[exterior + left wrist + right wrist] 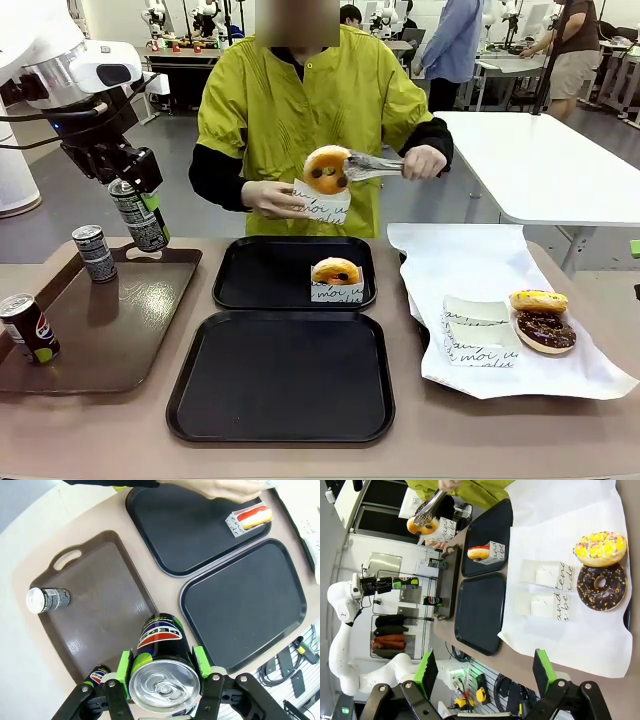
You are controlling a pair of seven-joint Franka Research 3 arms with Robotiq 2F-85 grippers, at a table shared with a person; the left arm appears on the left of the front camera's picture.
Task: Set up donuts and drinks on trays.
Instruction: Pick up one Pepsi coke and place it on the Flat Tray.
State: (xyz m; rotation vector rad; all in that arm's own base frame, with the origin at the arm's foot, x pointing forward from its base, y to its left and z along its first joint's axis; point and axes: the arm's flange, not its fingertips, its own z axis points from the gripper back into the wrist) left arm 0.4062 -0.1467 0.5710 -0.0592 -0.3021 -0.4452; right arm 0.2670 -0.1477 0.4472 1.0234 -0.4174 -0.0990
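Note:
My left gripper [148,203] is shut on a dark slim can [138,217], lifted above the brown tray's far end. In the left wrist view that can [161,639] shows a Pepsi logo between the green pads [125,666]. A grey can [95,253] stands on the brown tray [120,335]. One sleeved donut [337,277] sits on the far black tray [232,290]. The near black tray [280,385] is bare. The person holds a glazed donut [327,168] in tongs over a paper sleeve [322,205]. My right gripper [485,672] is open above the table's edge.
A Pepsi can [28,327] stands at the brown tray's near left. White paper [470,265] at the right carries a yellow sprinkled donut [538,300], a chocolate donut [545,331] and spare sleeves [475,330]. The person stands close behind the far tray.

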